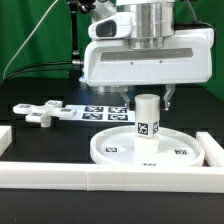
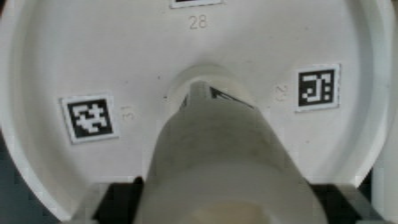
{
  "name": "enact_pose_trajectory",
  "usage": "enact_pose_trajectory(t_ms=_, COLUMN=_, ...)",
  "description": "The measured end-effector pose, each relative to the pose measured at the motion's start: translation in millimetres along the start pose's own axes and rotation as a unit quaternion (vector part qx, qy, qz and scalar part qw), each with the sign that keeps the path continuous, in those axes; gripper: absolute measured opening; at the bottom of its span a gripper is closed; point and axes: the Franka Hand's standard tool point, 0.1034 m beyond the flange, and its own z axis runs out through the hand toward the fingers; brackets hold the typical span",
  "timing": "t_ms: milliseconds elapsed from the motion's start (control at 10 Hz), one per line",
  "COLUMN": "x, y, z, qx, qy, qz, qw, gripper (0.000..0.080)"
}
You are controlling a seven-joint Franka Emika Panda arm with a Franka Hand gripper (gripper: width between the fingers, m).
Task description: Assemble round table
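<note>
I see the short cylindrical leg [image 1: 147, 125] upright at the centre of the smooth white round rimmed disc [image 1: 108, 150]. Its top sits between the fingers of my gripper [image 1: 147, 100]. They clamp it.

A: Bkgd?
B: Green curtain [image 1: 30, 35] across the back, folds showing; dark pole left of ext. view's centre.
A: Surface?
B: Matte black desk [image 1: 45, 145]. White bars [image 1: 60, 178] edge it front & both sides; the marker board [image 1: 95, 110] lies flat toward the back.
A: Light?
B: Even & bright; only soft shadows on desk.
</note>
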Motion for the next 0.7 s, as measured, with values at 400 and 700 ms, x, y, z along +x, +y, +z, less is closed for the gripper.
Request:
enact_pose_trajectory(t_ms=400, x=0.8, y=0.9, z=0.8, qx=0.009, qy=-0.004, qz=0.228, qw=0.974, gripper=0.0407)
enact_pose_trajectory(t_ms=700, x=4.9, y=-0.4, z=1.5, qx=0.021, qy=-0.009, qz=0.362, qw=0.932, gripper=0.0407)
